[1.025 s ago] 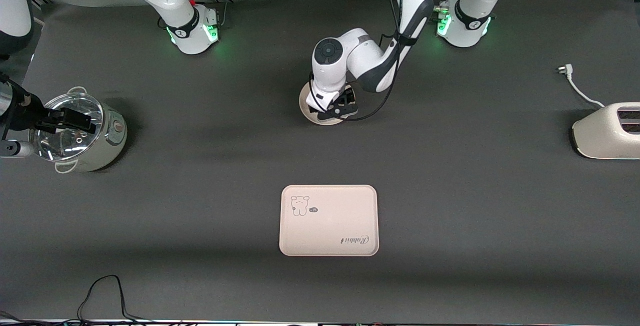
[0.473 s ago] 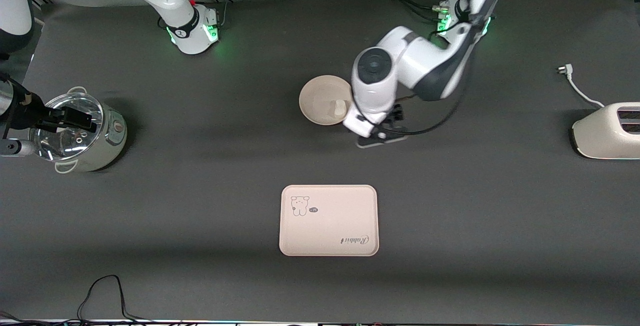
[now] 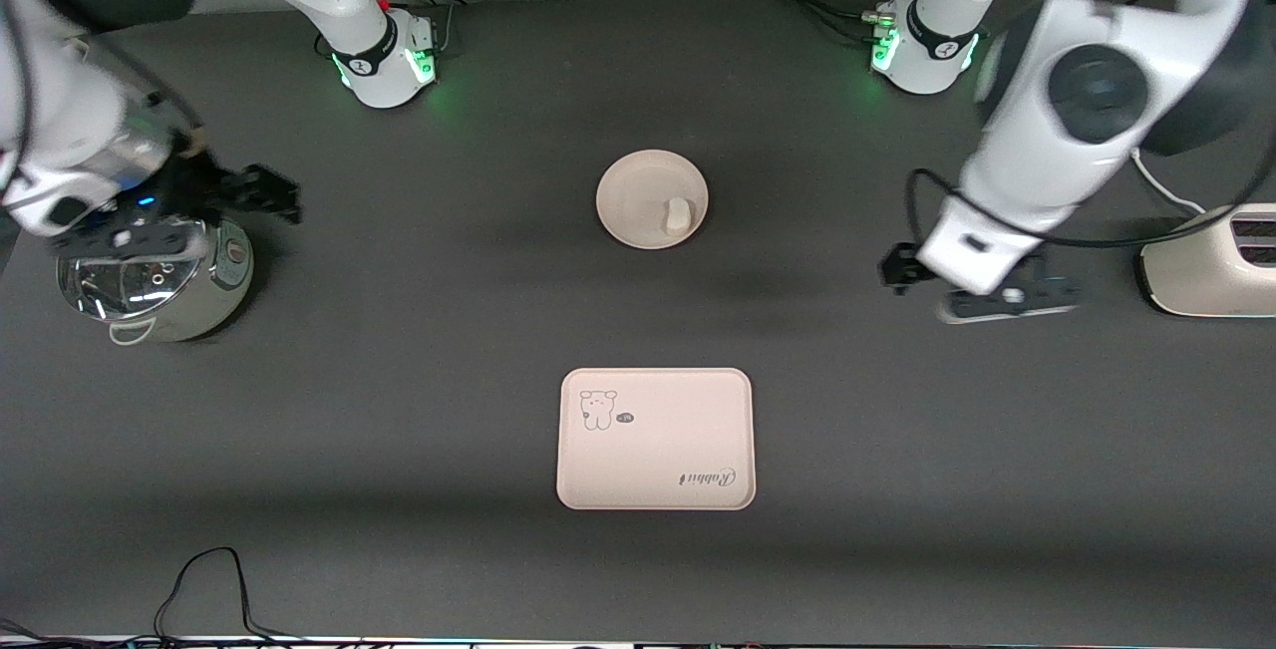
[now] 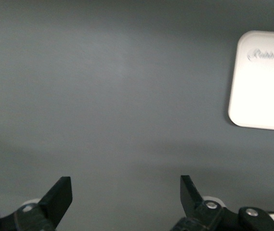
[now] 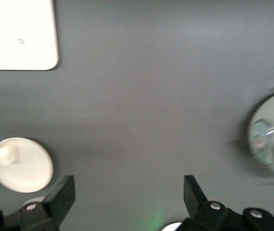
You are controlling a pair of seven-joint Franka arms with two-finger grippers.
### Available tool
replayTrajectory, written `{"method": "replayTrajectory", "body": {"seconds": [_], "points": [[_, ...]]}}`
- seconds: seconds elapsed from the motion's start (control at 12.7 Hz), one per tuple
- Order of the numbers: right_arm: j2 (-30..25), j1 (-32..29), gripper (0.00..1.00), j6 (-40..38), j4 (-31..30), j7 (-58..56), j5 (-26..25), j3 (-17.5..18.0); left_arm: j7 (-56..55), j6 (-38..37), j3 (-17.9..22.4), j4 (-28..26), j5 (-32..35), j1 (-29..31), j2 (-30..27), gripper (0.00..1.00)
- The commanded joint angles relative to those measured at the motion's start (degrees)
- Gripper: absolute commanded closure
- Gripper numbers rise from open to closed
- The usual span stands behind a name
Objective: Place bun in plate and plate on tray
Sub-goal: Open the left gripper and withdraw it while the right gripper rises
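Nearest you, the cream-pink rectangular tray [image 3: 655,439] lies bare. Farther off, the small off-white bun [image 3: 677,215] sits in the round cream plate [image 3: 630,192]. Your left gripper [image 4: 126,192] hangs spread and empty over the mat near the white toaster [image 3: 1211,265]; the right gripper [image 5: 129,192], likewise parted, hovers by the cream-white pot [image 3: 150,275].

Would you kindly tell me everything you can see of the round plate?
The plate is round, shallow and cream-beige with a raised rim, plain and matte. It lies flat on the dark table, farther from the front camera than the tray. The small off-white bun sits in it near the rim. Neither claw touches it.
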Motion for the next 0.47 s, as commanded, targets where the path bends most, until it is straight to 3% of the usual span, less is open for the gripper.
{"method": "replayTrajectory", "body": {"seconds": [0.0,0.24,0.39], "points": [[-1.82,11.10,0.00,2.48,-2.23,15.59,1.58,-0.58,3.85,-2.47,-0.87,-1.23,-3.61,5.59,-3.69,0.00],[-0.94,23.76,0.00,4.42,-2.24,30.10,1.67,-0.58,8.66,-5.28,-0.87,-0.35,-5.21,11.05,-4.49,0.00],[0.63,32.02,0.00,6.52,-2.23,38.55,1.67,-0.58,10.97,-6.86,-0.35,-0.52,-4.60,11.68,-4.49,0.00]]}}
